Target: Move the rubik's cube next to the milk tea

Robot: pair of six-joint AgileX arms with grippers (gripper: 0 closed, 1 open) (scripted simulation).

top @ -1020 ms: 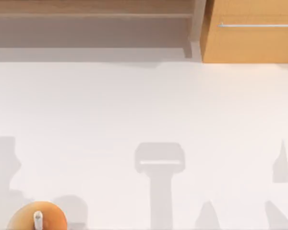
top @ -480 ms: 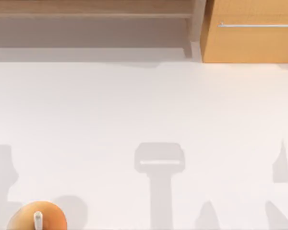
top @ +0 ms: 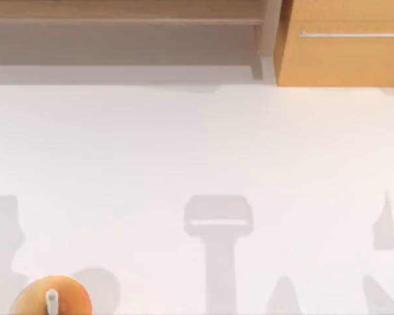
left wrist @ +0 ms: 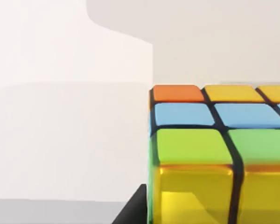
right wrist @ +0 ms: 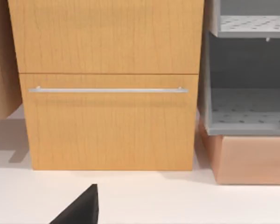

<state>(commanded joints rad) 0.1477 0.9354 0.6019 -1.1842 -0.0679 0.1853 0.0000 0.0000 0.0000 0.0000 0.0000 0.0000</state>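
Note:
The milk tea (top: 51,298), a round orange-tan cup with a short white straw, stands at the table's front left edge in the top view. The rubik's cube (left wrist: 214,140) looms very close in the left wrist view, showing orange, yellow, blue and green tiles on top and a glossy yellow side. A black piece of my left gripper (left wrist: 133,210) lies right beside the cube's lower corner; whether it grips the cube is hidden. A black piece of my right gripper (right wrist: 79,207) hangs over the white table, facing a wooden cabinet.
A wooden cabinet with a metal handle (top: 341,42) stands at the back right, and a low wooden shelf (top: 118,20) runs along the back. The right wrist view shows the cabinet front (right wrist: 107,88) and grey shelving (right wrist: 247,93) beside it. Arm shadows lie across the white table (top: 197,144).
A dark bit of the left arm at the top view's left edge slid down and out of the frame, and its shadow shifted. The milk tea stayed put.

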